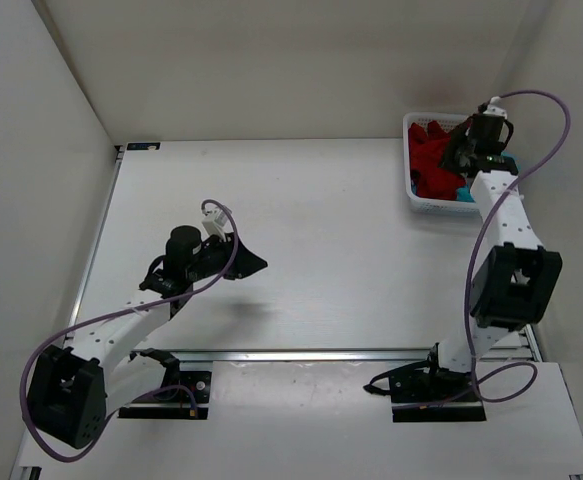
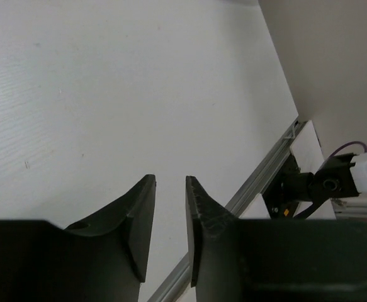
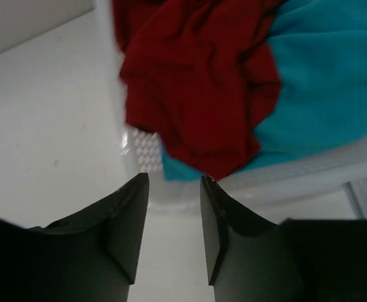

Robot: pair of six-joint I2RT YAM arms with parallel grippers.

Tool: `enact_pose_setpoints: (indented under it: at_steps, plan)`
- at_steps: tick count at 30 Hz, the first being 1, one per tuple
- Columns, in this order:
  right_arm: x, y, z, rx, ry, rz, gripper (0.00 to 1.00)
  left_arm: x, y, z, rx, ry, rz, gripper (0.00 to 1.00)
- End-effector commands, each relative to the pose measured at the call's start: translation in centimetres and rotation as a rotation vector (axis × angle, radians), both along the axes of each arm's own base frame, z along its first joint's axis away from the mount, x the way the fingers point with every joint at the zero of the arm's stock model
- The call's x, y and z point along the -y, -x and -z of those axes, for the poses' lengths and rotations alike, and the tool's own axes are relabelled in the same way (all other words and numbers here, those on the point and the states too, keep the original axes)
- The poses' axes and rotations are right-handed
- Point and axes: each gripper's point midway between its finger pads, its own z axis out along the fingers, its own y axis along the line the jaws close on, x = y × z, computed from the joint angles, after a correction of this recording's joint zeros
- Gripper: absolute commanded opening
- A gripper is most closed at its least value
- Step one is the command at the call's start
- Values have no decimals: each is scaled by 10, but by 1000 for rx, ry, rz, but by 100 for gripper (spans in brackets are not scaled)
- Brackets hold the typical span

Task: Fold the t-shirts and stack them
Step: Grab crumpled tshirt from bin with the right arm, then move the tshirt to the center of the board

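Red t-shirt (image 3: 196, 94) and teal t-shirt (image 3: 325, 82) sit piled in the white mesh basket (image 3: 309, 175) at the desk's (image 1: 301, 230) far right corner. Right jaws hover over it, partly open and empty; left jaws same, nearer the left edge.

A flat, matte white tabletop (image 1: 311, 240) is boxed in by plain off-white wall panels (image 1: 271, 60) on the left, back and right, with a silver metal rail (image 1: 301, 355) crossing its near edge under soft, even light.

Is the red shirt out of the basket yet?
No, the red shirt lies in the basket, draped over the teal shirt.
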Motion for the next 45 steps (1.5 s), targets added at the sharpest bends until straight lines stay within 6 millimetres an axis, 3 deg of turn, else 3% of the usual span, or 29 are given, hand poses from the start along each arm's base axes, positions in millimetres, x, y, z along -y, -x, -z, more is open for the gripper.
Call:
enact_pose_setpoints:
  at_steps: [1, 5, 6, 7, 8, 11, 18, 19, 21, 22, 23, 25, 27, 28, 31, 32, 33, 34, 36, 37, 40, 41, 42, 45]
  plan:
    - [40, -34, -4, -14, 108, 71, 41, 2, 4, -6, 43, 25, 4, 41]
    - [61, -69, 15, -67, 143, 93, 41, 5, 6, 2, 31, 13, 14, 43]
    - [70, -70, 33, -116, 150, 112, 41, 6, 7, 3, 25, 18, 19, 44]
    - [75, -76, 29, -103, 159, 128, 41, 5, 6, 4, 22, 13, 14, 44]
    - [79, -80, 43, -134, 149, 126, 41, 5, 6, 4, 20, 12, 16, 45]
    - [82, -94, 47, -145, 165, 117, 42, 3, 3, 8, 15, 4, 5, 45]
    - [93, -98, 68, -193, 174, 163, 42, 0, 0, 11, 2, 9, -9, 45]
    - [91, -100, 66, -185, 180, 153, 40, -2, -2, 11, 8, 3, -17, 44]
    - [92, -103, 66, -179, 173, 154, 25, -2, -3, 7, 13, 15, -20, 43]
    - [89, -102, 68, -189, 155, 141, 6, 0, -1, 10, 0, 14, -13, 43]
    - [91, -105, 62, -173, 152, 147, 0, -2, -1, 14, -9, 8, -20, 43]
    - [83, -104, 51, -156, 147, 140, 0, -1, -3, 7, 11, 14, -21, 43]
    - [80, -103, 15, -73, 157, 139, 0, -1, -3, 0, 31, 17, -21, 42]
    - [78, -100, 9, -61, 160, 136, 0, -1, -3, 3, 22, 14, -24, 42]
    - [61, -86, -73, 116, 108, 96, 0, 0, -4, -8, 38, 29, -25, 42]
    - [54, -82, -89, 151, 93, 75, 0, 0, -6, -8, 42, 27, -22, 42]
    - [42, -73, -122, 220, 86, 48, 0, 0, -7, -14, 43, 38, -25, 43]
    - [37, -67, -136, 246, 85, 37, 0, -1, -7, -12, 42, 34, -27, 43]
    - [-1, -42, -200, 387, 49, -72, 0, 1, -10, -29, 75, 52, -22, 45]
    - [-11, -26, -230, 455, 43, -99, 0, 0, -12, -32, 87, 46, -21, 46]
    - [-68, 17, -305, 635, -17, -278, 0, -6, -18, -43, 98, 54, -52, 47]
    - [-87, 25, -315, 658, -51, -354, 0, -8, -21, -44, 95, 59, -64, 47]
    - [-105, 46, -340, 724, -79, -429, 0, -13, -23, -47, 98, 66, -79, 46]
    - [-160, 87, -376, 817, -178, -645, 0, -26, -28, -44, 73, 82, -122, 47]
